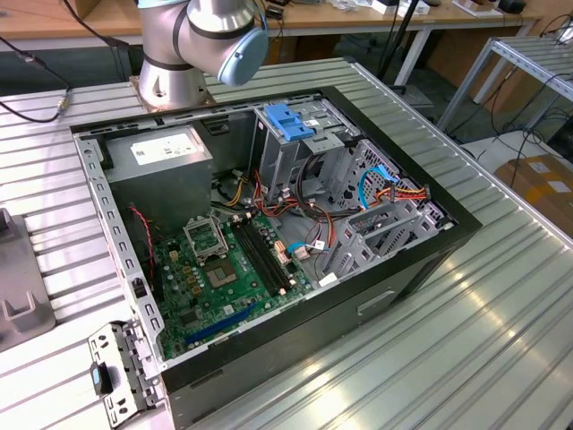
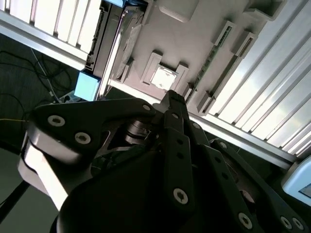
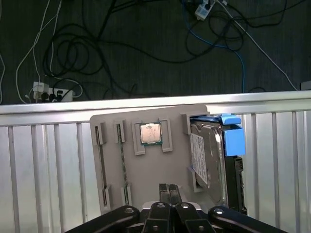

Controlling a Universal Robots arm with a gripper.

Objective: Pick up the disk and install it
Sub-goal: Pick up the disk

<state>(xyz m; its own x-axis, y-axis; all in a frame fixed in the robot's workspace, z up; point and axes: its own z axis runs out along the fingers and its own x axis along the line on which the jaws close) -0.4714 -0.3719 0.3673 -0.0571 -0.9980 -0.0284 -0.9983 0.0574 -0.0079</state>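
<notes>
Black gripper [image 3: 168,187], fingers pressed together and apparently holding nothing, hangs over a grey plastic parts tray [image 3: 146,170] on the ribbed metal table [image 3: 48,165]. The dark rectangular disk in its bright blue plastic carrier [image 3: 209,160] sits in the tray's end slot.

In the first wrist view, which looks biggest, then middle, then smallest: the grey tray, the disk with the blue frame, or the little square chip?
1. Flat grey plastic tray
2. Rectangular disk in its bright blue plastic carrier
3. Small square metal chip
All sit about equally near, so the order is safe.
</notes>
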